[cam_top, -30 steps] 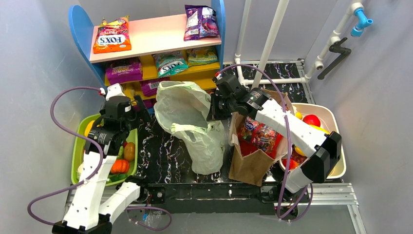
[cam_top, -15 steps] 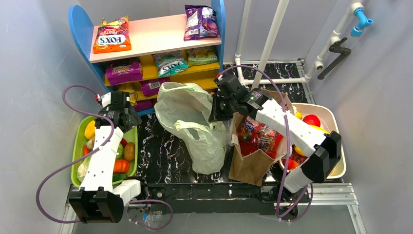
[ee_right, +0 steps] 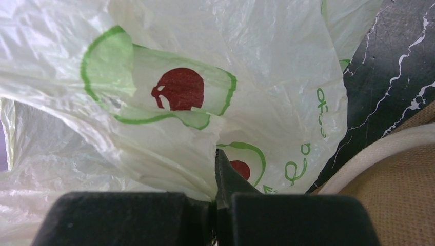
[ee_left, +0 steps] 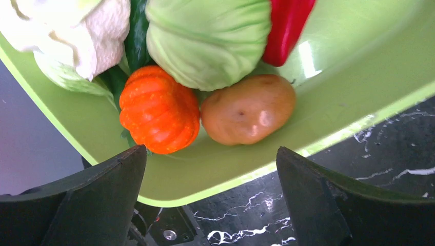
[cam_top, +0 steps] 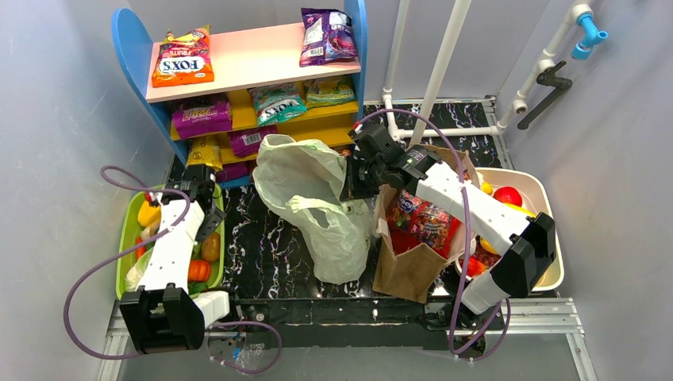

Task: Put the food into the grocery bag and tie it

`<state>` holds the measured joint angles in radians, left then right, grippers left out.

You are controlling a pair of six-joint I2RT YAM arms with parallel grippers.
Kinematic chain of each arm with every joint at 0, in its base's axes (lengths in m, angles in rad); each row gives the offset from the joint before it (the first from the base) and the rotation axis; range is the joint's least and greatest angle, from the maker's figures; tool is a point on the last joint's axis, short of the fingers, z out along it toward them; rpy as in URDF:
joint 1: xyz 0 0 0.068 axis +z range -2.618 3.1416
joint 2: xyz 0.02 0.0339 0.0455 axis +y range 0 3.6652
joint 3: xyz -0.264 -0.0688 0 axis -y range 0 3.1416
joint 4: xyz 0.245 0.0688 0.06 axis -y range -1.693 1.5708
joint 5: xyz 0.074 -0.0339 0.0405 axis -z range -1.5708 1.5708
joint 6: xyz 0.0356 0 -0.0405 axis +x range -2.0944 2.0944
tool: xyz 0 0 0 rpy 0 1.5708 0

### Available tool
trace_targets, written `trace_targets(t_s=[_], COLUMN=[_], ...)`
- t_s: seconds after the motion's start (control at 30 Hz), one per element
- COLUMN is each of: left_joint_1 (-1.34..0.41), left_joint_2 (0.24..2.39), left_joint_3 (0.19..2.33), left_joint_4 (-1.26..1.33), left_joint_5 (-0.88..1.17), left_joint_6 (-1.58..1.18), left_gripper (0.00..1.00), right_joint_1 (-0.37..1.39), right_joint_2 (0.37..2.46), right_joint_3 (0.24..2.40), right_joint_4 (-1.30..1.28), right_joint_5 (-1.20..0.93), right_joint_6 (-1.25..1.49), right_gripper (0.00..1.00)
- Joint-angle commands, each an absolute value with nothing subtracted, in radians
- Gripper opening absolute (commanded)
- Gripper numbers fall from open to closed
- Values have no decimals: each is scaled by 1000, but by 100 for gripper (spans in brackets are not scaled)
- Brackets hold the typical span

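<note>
Two arms worked over one black marbled table (cam_top: 266, 246). The left gripper (ee_left: 209, 154) stood wide apart and empty, hovering over the near right part of one green tray (ee_left: 333, 102) at the table's left edge. Its wrist view showed six pieces of food there. One orange pumpkin (ee_left: 159, 115) touched one brown potato (ee_left: 249, 115), with one green cabbage (ee_left: 208, 41) just beyond them. There were also one red pepper (ee_left: 287, 25), one white cauliflower (ee_left: 66, 31), and one dark green cucumber (ee_left: 134, 31) between cauliflower and cabbage. The overhead view added one yellow piece (cam_top: 148, 213) at the tray's far end. The one grocery bag (cam_top: 317, 198), pale green and crinkled, lay in the middle of the table between the tray and one brown paper bag (cam_top: 409, 274); what it held could not be told. The right gripper (ee_right: 216, 159) was clamped on a fold of the grocery bag's film at its far right side. The paper bag stood open with red snack packs (cam_top: 428, 222) inside, their number unclear. At the right edge one beige tub (cam_top: 546, 194) held a few red pieces and some yellow bits (cam_top: 486, 188), largely hidden by the right arm. At the far left stood one blue-sided shelf (cam_top: 128, 44). It had two packets on its top board, an orange packet (cam_top: 182, 59) and a purple packet (cam_top: 327, 36), three middle packets (cam_top: 278, 103) on the next board, and more below, partly hidden.
</note>
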<state>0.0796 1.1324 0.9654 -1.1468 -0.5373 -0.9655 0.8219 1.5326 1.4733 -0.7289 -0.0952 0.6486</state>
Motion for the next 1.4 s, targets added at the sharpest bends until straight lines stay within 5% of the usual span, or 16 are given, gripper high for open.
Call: trace_targets(t_s=[0.0, 0.67, 1.37], left_joint_1=[134, 310, 343], left_joint_2=[996, 904, 1107], left_joint_3=[872, 721, 745], left_joint_4=[-1192, -1139, -1079], left_joint_5=[-555, -484, -523], left_joint_6=[-1085, -1221, -1272], left_gripper=[99, 100, 99], right_joint_1=[820, 819, 819], right_joint_2=[1514, 1510, 1548], right_joint_3=[1459, 1429, 1449], right_joint_4=[-696, -668, -663], right_joint_5=[-108, -137, -168], right_joint_6=[640, 644, 621], right_gripper=[1, 1, 1])
